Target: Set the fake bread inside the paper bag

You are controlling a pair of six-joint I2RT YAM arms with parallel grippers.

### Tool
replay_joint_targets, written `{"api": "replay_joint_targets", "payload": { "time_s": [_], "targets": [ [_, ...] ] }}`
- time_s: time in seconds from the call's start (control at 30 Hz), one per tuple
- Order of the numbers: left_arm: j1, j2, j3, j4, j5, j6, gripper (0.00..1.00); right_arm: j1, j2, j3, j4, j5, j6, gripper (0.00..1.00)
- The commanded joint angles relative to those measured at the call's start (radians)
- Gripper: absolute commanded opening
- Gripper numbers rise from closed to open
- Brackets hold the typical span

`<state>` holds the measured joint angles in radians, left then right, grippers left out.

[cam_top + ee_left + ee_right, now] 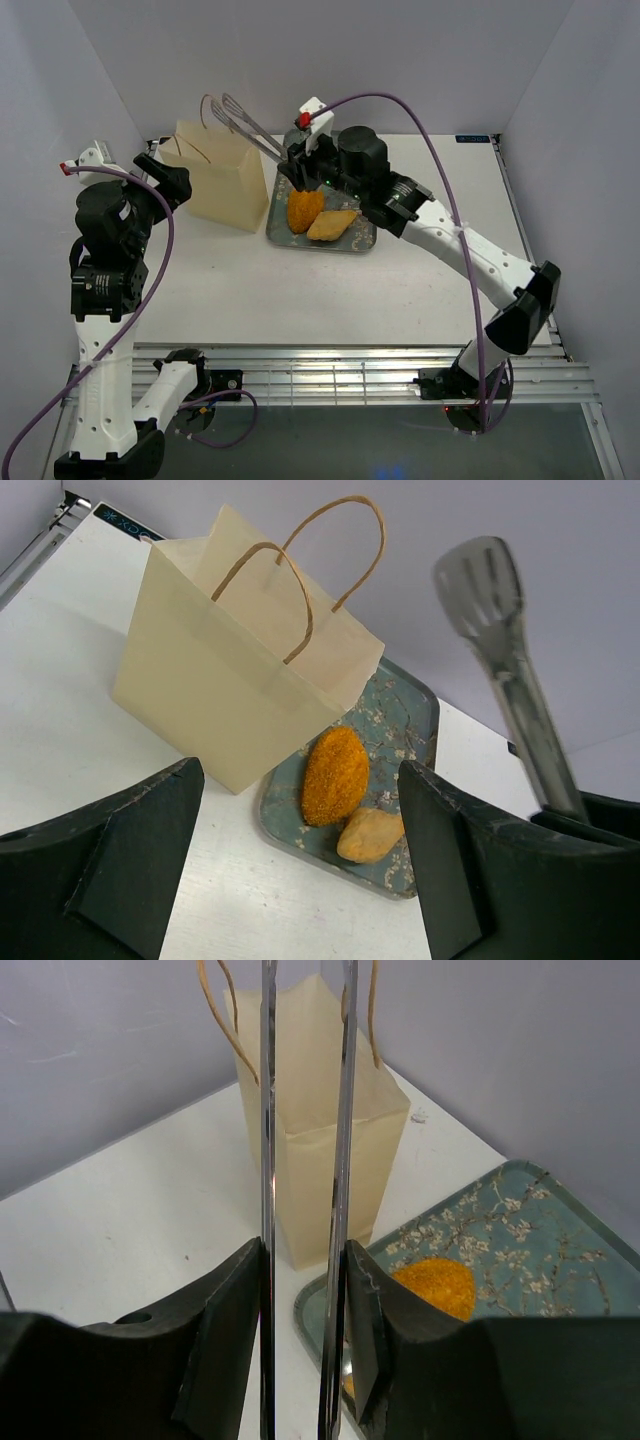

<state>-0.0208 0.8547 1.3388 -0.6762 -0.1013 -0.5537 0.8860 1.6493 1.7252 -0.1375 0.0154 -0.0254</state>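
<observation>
The cream paper bag (215, 185) (230, 670) (320, 1110) stands upright and open, left of the floral tray (352, 242) (405, 720) (520, 1230). Two pieces of fake bread lie on the tray: an orange oval loaf (304, 210) (335, 775) (435, 1285) and a tan piece (332, 224) (370, 835). My right gripper (298, 168) (305, 1340) is shut on metal tongs (245, 120) (500, 650) (267, 1160) at the tray's far left corner. The tongs' head reaches up over the bag, with no bread showing at it. My left gripper (165, 175) (300, 870) is open, left of the bag, holding nothing.
Grey walls close in the white table at the back and both sides. The bag's looped cord handles (300, 590) stand up above its mouth. A metal rail (350, 375) runs along the near table edge by the arm bases.
</observation>
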Motion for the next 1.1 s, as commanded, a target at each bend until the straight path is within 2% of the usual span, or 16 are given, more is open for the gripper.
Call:
{"api": "replay_joint_targets", "payload": {
  "time_s": [0.0, 0.27, 0.43, 0.57, 0.63, 0.7, 0.77, 0.93, 1.07],
  "targets": [
    [0.005, -0.005, -0.007, 0.015, -0.003, 0.009, 0.89, 0.005, -0.13, -0.09, 0.076, 0.058, -0.019, 0.42],
    [0.005, -0.006, -0.009, 0.017, -0.008, 0.018, 0.89, 0.001, -0.393, -0.369, 0.032, 0.21, 0.01, 0.42],
    [0.005, 0.003, -0.016, 0.026, 0.009, 0.017, 0.89, -0.002, -0.529, -0.502, -0.028, 0.233, 0.071, 0.42],
    [0.005, 0.003, -0.024, 0.027, 0.014, 0.02, 0.89, -0.004, -0.623, -0.604, -0.08, 0.277, 0.108, 0.43],
    [0.005, 0.004, -0.027, 0.027, 0.014, 0.024, 0.89, -0.016, -0.66, -0.671, -0.114, 0.314, 0.143, 0.47],
    [0.005, 0.007, -0.026, 0.029, 0.014, 0.028, 0.89, -0.057, -0.668, -0.726, -0.148, 0.334, 0.171, 0.48],
    [0.005, 0.014, -0.027, 0.03, 0.018, 0.026, 0.89, -0.108, -0.666, -0.757, -0.194, 0.304, 0.22, 0.48],
    [0.005, 0.027, -0.029, 0.038, 0.035, 0.024, 0.89, -0.322, -0.672, -0.868, -0.188, 0.054, 0.304, 0.47],
    [0.005, 0.037, -0.032, 0.041, 0.044, 0.028, 0.89, -0.406, -0.654, -0.908, -0.186, -0.05, 0.346, 0.47]
  ]
}}
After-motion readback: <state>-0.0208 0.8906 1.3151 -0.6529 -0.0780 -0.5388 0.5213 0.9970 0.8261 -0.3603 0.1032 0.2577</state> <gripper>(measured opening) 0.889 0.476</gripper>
